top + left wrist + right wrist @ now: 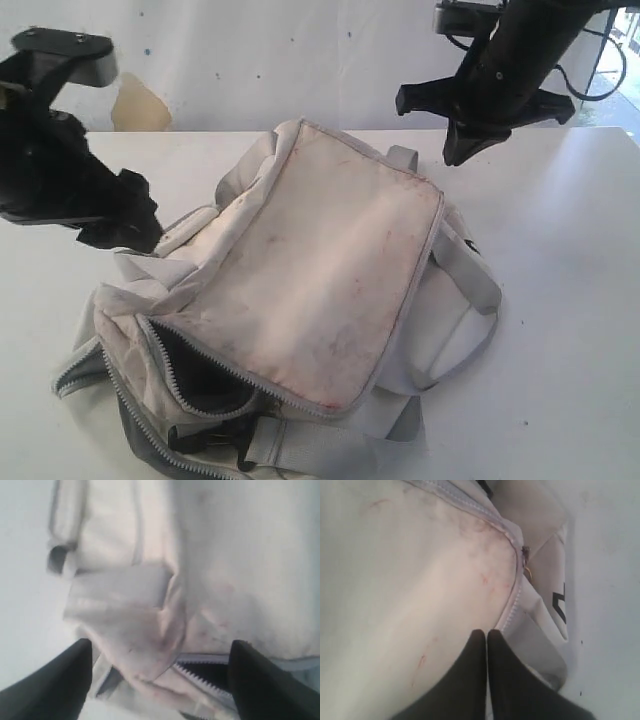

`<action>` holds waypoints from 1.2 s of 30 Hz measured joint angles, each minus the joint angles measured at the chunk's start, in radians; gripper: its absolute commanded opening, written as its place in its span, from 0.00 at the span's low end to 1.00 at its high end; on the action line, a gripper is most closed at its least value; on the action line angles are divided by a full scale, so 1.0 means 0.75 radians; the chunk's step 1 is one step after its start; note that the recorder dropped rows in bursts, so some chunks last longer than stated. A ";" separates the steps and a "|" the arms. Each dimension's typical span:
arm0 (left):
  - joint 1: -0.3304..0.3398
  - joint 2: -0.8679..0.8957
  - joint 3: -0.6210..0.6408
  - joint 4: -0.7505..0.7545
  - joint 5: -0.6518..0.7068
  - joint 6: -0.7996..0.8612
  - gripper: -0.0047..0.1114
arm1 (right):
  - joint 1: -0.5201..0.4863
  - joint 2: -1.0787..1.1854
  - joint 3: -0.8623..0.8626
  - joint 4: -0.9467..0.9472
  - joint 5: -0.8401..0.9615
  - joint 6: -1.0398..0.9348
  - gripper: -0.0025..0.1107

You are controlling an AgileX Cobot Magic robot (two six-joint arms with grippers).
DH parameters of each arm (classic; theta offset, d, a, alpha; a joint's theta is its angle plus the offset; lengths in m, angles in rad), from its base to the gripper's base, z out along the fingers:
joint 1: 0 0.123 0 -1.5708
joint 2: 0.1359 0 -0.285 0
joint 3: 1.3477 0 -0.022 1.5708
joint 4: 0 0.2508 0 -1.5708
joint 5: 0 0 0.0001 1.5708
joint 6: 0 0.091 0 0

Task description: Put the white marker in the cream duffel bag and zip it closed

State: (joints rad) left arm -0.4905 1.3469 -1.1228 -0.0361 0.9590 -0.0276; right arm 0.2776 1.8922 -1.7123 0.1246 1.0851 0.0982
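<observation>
The left arm [45, 160] is matte black and blocky, topped at eleven o'clock by a flat plate [65, 48] with a grey edge and two pale screw dots. The right arm [520, 50] is a thick black tube with a flat crossbar. Black cables [600, 70] loop at its three o'clock. The left gripper [161, 643] and the right gripper [486, 632] have smooth, tapering black fingers [50, 690].

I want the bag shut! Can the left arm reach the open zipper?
Probably yes. The left gripper hangs open close over the bag, and the zipper teeth lie bare right below it, nothing in the way.
</observation>
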 measured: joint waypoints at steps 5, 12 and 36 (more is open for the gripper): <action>0.000 0.006 0.000 0.129 0.153 -0.412 0.77 | 0.000 0.054 0.000 0.040 -0.069 -0.148 0.31; 0.000 0.043 0.047 -0.006 0.195 -0.550 0.77 | 0.000 0.152 0.000 0.169 -0.158 -0.243 0.38; 0.000 0.126 0.313 -0.251 -0.248 -0.702 0.77 | -0.054 0.373 -0.047 0.279 -0.422 -0.726 0.67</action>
State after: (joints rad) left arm -0.4905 1.4414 -0.8878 -0.2248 0.7733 -0.5544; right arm 0.2373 2.1721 -1.7477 0.3338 0.7689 -0.4466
